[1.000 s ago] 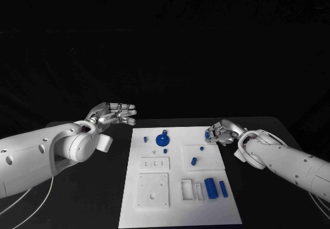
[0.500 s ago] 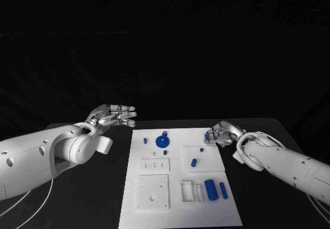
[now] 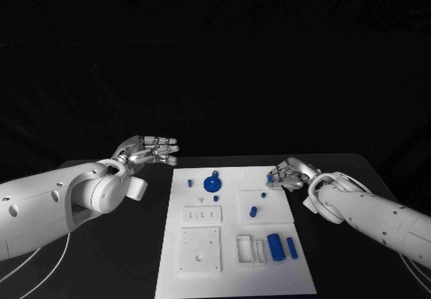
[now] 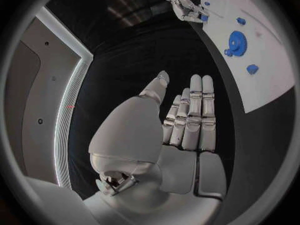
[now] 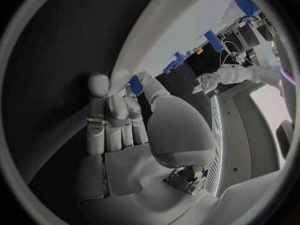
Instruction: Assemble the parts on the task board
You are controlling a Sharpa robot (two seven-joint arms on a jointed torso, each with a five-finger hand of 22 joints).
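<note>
The white task board [image 3: 205, 277] lies in the middle of the table. At its far right corner my right hand [image 3: 290, 172] pinches a small blue part [image 3: 270, 179]; the right wrist view shows that part [image 5: 135, 85] between thumb and a finger at the board's edge [image 5: 187, 25]. A blue gear [image 3: 212, 183] sits on the board's far left area, with small blue pegs [image 3: 189, 183] beside it. Two blue cylinders [image 3: 276, 245] lie near the right edge. My left hand [image 3: 148, 150] hovers left of the board's far corner, with its fingers [image 4: 195, 115] held straight and nothing in them.
White raised blocks [image 3: 199, 249] and a slotted frame [image 3: 245, 248] stand on the near half of the board. Two more small blue pieces [image 3: 253, 210] rest on a raised square at centre right. Black tabletop surrounds the board on both sides.
My right forearm has stayed in place, and its hand still pinches the blue part at the far right corner. The left hand has barely shifted.
</note>
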